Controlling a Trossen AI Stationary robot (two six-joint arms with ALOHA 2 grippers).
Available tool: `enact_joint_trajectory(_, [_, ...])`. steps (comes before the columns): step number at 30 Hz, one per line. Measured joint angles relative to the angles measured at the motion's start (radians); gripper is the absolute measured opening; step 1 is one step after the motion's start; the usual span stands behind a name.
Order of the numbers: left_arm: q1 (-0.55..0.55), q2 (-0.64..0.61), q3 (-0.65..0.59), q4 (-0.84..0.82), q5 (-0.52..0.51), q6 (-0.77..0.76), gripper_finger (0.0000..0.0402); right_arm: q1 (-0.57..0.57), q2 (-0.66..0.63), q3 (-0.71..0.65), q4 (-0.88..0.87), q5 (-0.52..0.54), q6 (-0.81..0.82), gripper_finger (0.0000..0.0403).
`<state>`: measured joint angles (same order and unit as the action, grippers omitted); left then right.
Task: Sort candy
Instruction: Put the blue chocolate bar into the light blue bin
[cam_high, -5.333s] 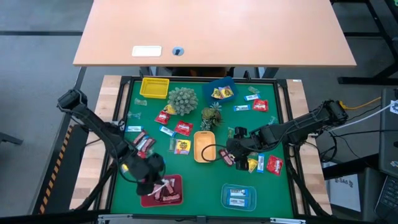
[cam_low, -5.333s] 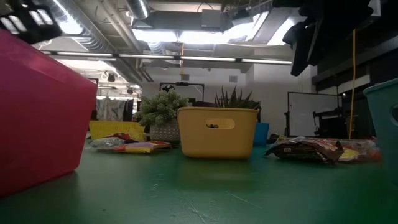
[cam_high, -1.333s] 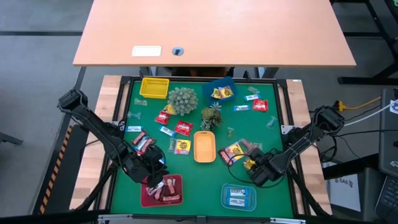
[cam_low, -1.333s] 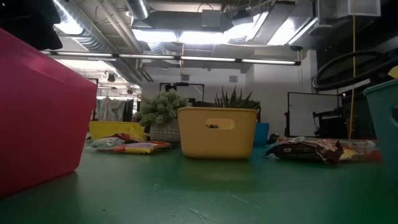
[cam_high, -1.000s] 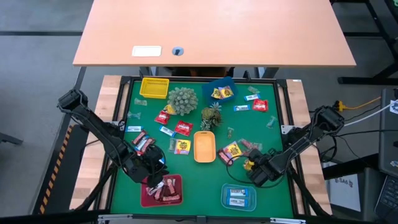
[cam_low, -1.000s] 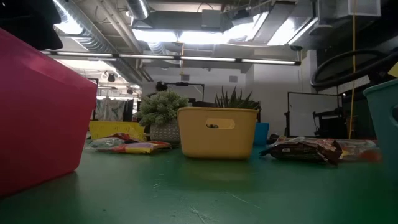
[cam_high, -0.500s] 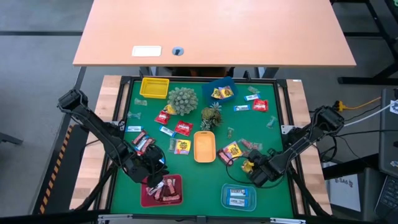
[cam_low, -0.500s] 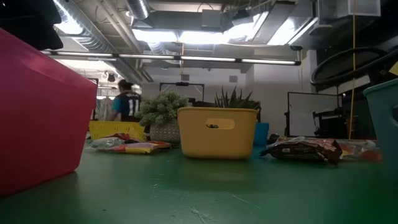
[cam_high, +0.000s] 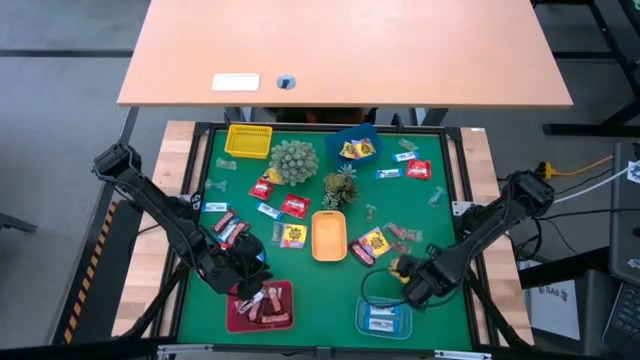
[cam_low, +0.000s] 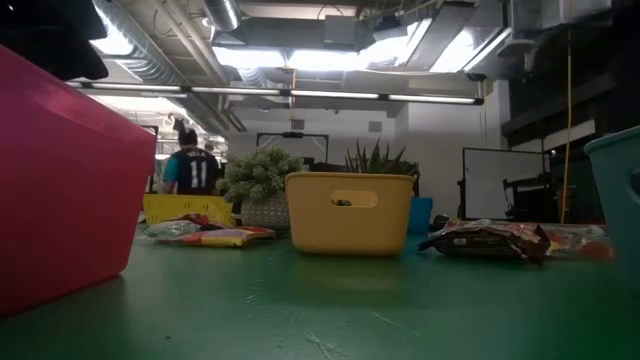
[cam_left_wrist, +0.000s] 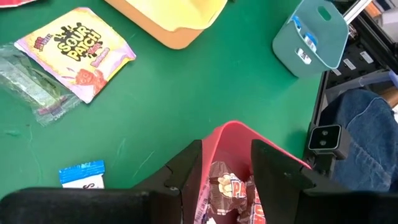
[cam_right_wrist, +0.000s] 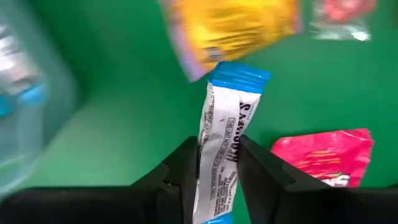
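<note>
Blue-white candy (cam_right_wrist: 222, 140) upright lengthwise between right end effector (cam_right_wrist: 219, 163) fingers.

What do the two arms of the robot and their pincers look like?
Both arms are dark, almost black, built of slim jointed links. The left pincer and right pincer each have two flat, angular black fingers. A thin black cable loops beside the right arm's wrist in the high view.

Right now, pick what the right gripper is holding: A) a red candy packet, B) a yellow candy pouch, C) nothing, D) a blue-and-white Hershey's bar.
D: in the right wrist view the right gripper is closed on a blue-and-white Hershey's bar, while the yellow pouch and red packet lie on the green mat.
</note>
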<state>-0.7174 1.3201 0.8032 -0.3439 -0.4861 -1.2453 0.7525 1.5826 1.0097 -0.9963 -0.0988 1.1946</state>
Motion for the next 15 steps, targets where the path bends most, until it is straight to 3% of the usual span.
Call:
enact_joint_trajectory(8, [0.000, 0.000, 0.000, 0.000, -0.007, 0.074, 0.0124, 0.000, -0.002, 0.195, -0.026, -0.035, -0.157, 0.0103])
enact_joint_trajectory(15, [0.000, 0.000, 0.000, 0.000, -0.046, 0.151, 0.0124, 0.001, -0.002, 0.284, 0.145, -0.019, -0.340, 0.0103])
